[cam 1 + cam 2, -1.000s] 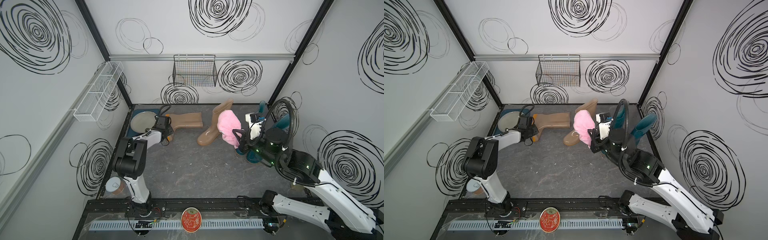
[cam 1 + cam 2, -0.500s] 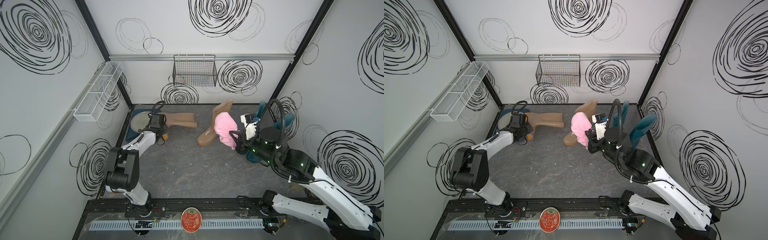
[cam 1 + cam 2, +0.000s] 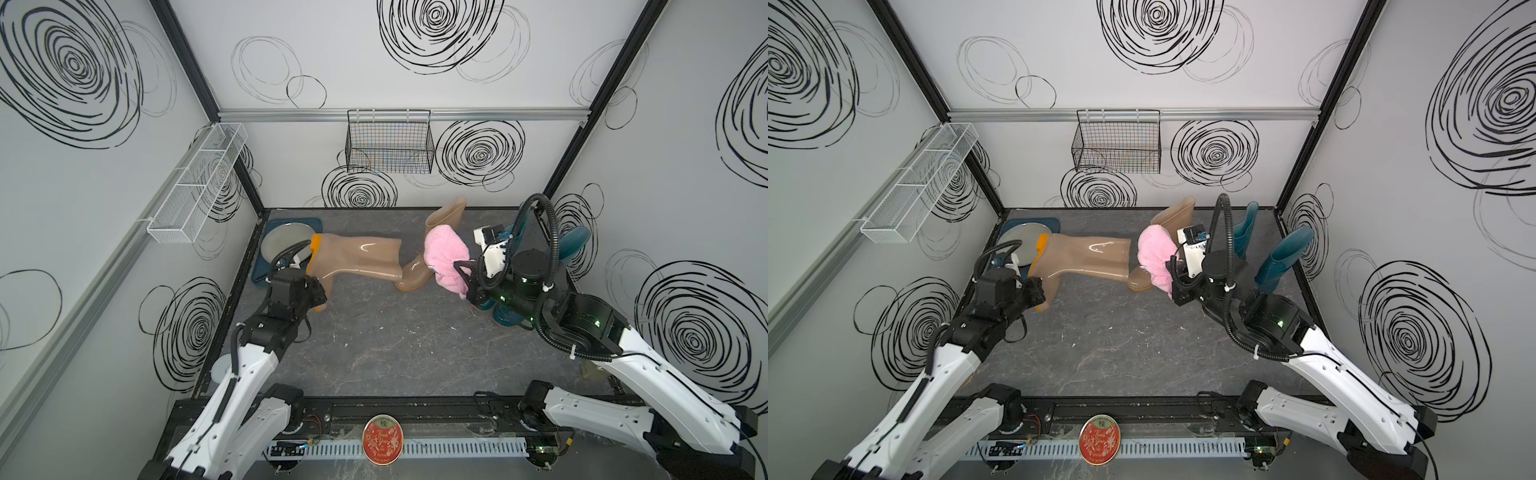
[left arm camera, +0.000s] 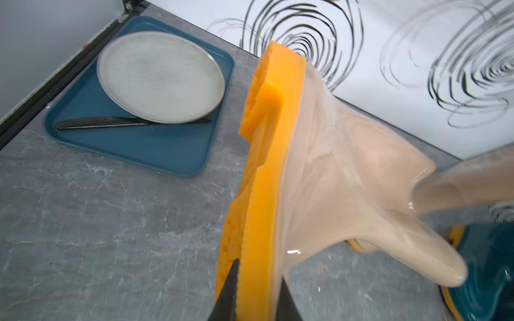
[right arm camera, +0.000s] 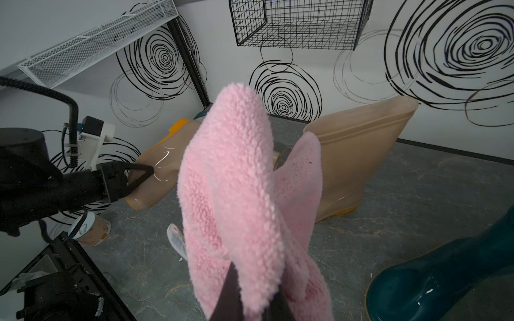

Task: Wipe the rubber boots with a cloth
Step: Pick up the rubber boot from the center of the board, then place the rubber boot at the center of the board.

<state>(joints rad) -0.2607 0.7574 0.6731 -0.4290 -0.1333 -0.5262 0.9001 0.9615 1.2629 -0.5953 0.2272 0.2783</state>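
Left claw (image 4: 257, 283) clamped on sole of held beige boot (image 3: 357, 259), off surface, shaft end just beside standing beige boot (image 3: 446, 214). Right claw (image 5: 256, 294) clamped on pink cloth (image 3: 446, 255), just beside same standing boot. Teal boots (image 3: 1283, 257) near it.

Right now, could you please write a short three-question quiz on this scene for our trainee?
1. True or false: the left fingers grip a tan boot.
2. What do the right fingers hold? A) knife B) cloth C) cup
3. Fill in: the plate rests on a blue ____.
Key: 1 true; 2 B; 3 tray.
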